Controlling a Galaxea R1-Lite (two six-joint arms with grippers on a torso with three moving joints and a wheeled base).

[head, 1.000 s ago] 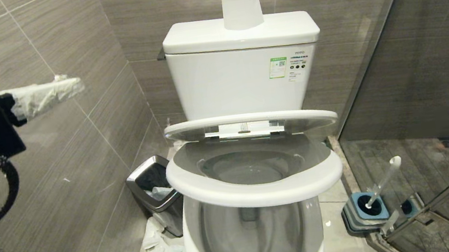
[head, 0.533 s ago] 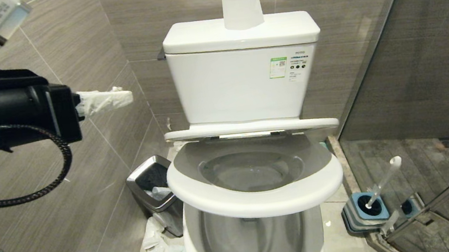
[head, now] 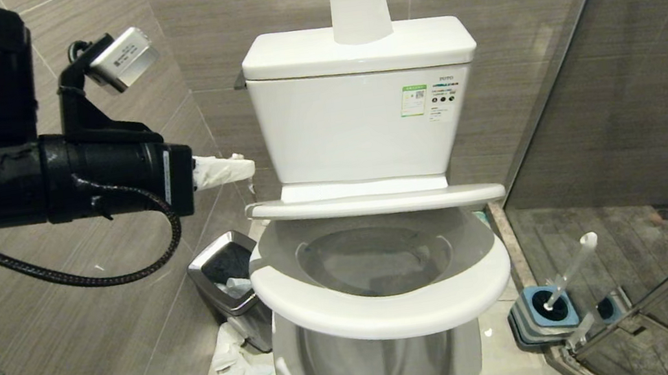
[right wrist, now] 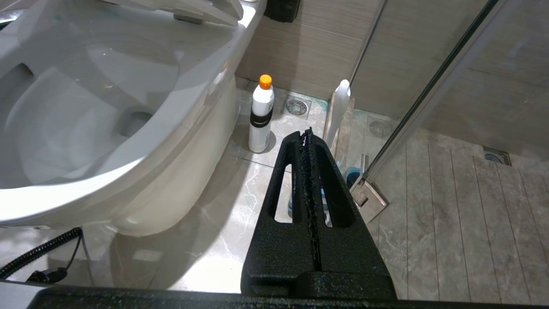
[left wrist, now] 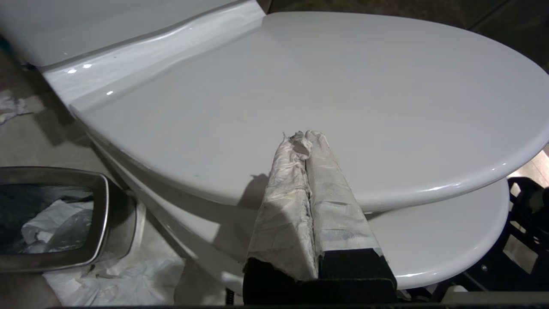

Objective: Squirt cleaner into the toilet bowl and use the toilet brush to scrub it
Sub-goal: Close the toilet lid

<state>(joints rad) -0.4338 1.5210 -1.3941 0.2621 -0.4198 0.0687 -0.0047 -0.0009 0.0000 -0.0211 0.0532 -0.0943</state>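
**Left gripper beside the tank, lid and seat both partway down**

At the far left of the head view, the left arm reaches in level, a small silver camera box [head: 123, 59] on a bracket above its wrist. The left gripper [head: 247, 164] has its paper-wrapped fingers [left wrist: 306, 189] clenched together on nothing; the tip hangs just left of the tank's lower corner, above the lid's left edge. Below it, a steel-rimmed bin [head: 223, 275] stands on the floor against the wall, with crumpled tissue [head: 239, 374] strewn nearer.

In the middle stands the toilet bowl [head: 380, 367]. Its lid [head: 375, 201] is tilted low over the seat [head: 383, 301], which itself hangs raised above the rim. A roll of toilet paper [head: 357, 7] stands on the tank [head: 358, 125], which bears a green sticker [head: 414, 100].

To the right, the toilet brush [head: 571, 268] leans in its square blue-and-grey holder [head: 541, 314] by the glass shower door [head: 643, 105]. The right gripper [right wrist: 308, 132] is clenched empty, low at the bowl's right side, pointing toward a white bottle with an orange cap [right wrist: 261, 116] on the floor.
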